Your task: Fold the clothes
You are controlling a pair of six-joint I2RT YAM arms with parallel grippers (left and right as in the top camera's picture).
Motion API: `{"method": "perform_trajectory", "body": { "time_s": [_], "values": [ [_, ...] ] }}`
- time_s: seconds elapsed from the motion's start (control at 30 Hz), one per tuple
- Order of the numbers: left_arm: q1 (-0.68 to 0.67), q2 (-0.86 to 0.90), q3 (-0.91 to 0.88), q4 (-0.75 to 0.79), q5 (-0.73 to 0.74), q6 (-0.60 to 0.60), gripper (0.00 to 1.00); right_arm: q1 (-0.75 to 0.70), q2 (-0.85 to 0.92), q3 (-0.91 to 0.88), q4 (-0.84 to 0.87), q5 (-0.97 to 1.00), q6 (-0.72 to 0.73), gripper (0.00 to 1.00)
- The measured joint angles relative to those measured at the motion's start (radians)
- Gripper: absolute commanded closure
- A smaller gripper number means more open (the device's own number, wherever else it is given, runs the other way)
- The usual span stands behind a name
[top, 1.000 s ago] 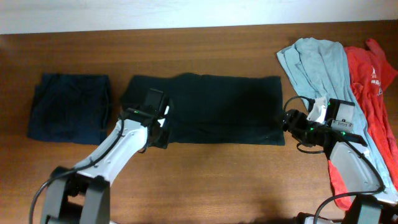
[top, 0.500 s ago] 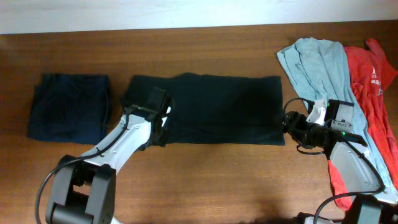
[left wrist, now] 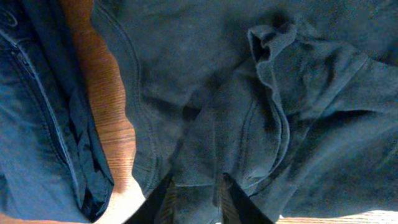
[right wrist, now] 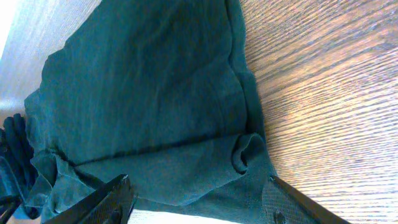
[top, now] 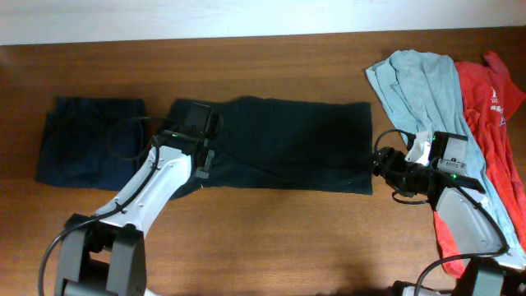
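Across the middle of the counter (top: pixel 288 238) lies the black shirt (top: pixel 288 144), a long band. Left fingers (left wrist: pixel 163 205) pinch its 9 o'clock end; right fingers (right wrist: pixel 99 200), spread at its 3 o'clock corner, should close before lifting together.

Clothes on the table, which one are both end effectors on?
The large dark garment spread mid-table: the left end effector pinches its left end, the right end effector straddles its right edge.
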Motion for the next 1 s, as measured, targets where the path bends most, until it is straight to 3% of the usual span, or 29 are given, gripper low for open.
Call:
{"method": "perform_trajectory", "body": {
  "time_s": [0.07,0.23,0.27,0.37,0.4,0.67,1.0],
  "values": [
    [0.0,0.0,0.0,-0.005,0.023,-0.003,0.51,0.0,0.0,0.0,0.0,0.0,0.0,0.28],
    [0.0,0.0,-0.007,-0.029,0.14,0.005,0.57,0.0,0.0,0.0,0.0,0.0,0.0,0.28],
    [0.004,0.0,-0.023,-0.022,0.15,0.004,0.62,0.0,0.0,0.0,0.0,0.0,0.0,0.28],
    [0.021,0.0,-0.083,0.055,0.153,0.008,0.94,0.0,0.0,0.0,0.0,0.0,0.0,0.28],
    [0.027,0.0,-0.099,0.08,0.153,0.004,1.0,0.0,0.0,0.0,-0.001,0.0,0.0,0.28],
    [0.044,0.0,-0.053,0.057,0.122,0.005,1.0,0.0,0.001,0.0,-0.004,0.0,0.0,0.28],
    [0.089,0.0,0.005,0.197,0.062,0.021,1.0,0.0,0.002,0.0,-0.004,0.0,0.0,0.28]
  ]
}}
